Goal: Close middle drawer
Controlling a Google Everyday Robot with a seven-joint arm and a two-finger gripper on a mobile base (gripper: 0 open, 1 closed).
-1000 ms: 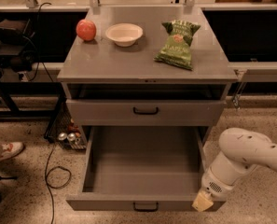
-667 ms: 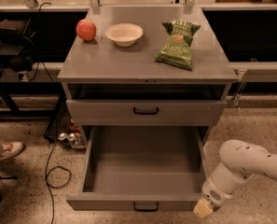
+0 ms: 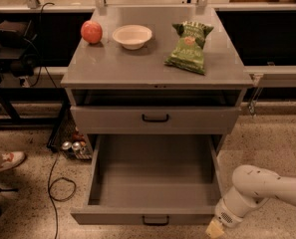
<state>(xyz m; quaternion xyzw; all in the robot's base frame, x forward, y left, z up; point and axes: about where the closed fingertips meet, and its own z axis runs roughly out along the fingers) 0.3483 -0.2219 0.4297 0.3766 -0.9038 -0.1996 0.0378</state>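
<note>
In the camera view, the middle drawer (image 3: 155, 183) stands pulled far out of the grey cabinet (image 3: 137, 66) toward 6 o'clock. Its bare floor is open to view, and its low front panel (image 3: 112, 216) runs along the bottom of the scene with the small black handle (image 3: 155, 220) at its centre. The gripper (image 3: 215, 229) hangs at the tip of the white arm (image 3: 267, 185), low at the drawer's front right corner and just beside the panel's right end. It is closed; whether it touches the panel cannot be made out, since only a pale tip shows. From the gripper, the handle and most of the panel lie toward 9 o'clock, and the cabinet body lies toward 11 and 12 o'clock. The panel's long axis runs 9 to 3, while the drawer slides along the 6-to-12 line. Closing will likely call for the gripper to get onto the front face, nearer the handle than the corner, and press toward 12 o'clock. A push at the far right end risks skewing the drawer. Above, the top drawer (image 3: 187, 119) sits nearly in.
</note>
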